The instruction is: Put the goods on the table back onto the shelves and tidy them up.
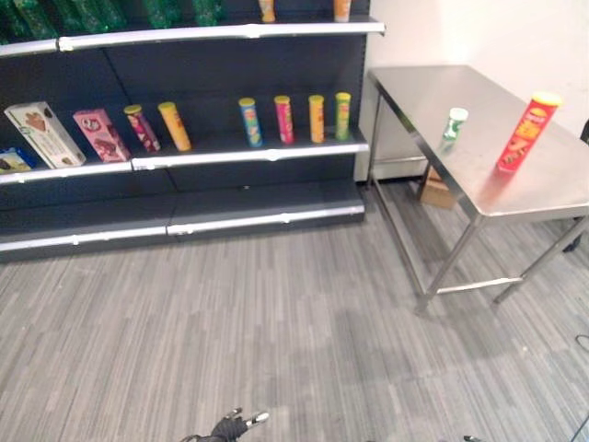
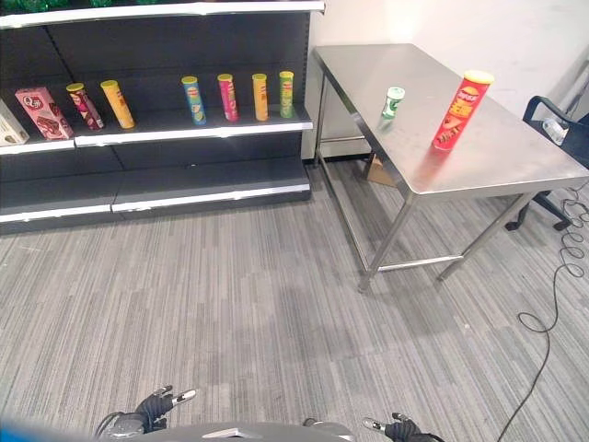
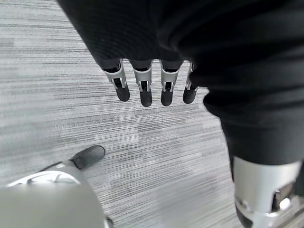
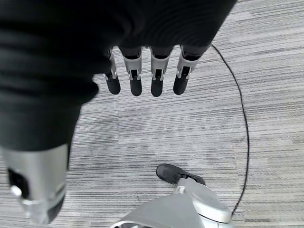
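While both arms hang low, I see my left hand (image 3: 152,88) with its fingers straight and relaxed over grey striped carpet (image 1: 276,322), holding nothing. My right hand (image 4: 142,78) is the same, released and empty above that carpet. In the head views both hands sit at the very bottom edge, and everything else lies well ahead of them.

Far ahead and off to the right of my right hand stands the steel desk (image 2: 515,157), against a pale wall (image 2: 479,28). On it a tall red can with a yellow lid (image 2: 460,110) stands upright, and a small green-and-white cup (image 2: 393,101) stands apart from it, further from me and nearer the shelves. A cardboard box (image 1: 437,189) sits on the floor beneath the desk, and part of a dark chair (image 2: 552,138) shows beyond the desk's right side.

Well ahead of my left hand is the dark shelving unit (image 1: 184,198) with white-edged shelves. Its middle shelf carries four upright cans in a row (image 1: 294,120), two more cans (image 1: 158,127) beside them, a pink box (image 1: 101,135) and a white box (image 1: 41,133). Green goods line the top shelf (image 1: 92,14); the lowest shelf (image 1: 267,207) is bare.
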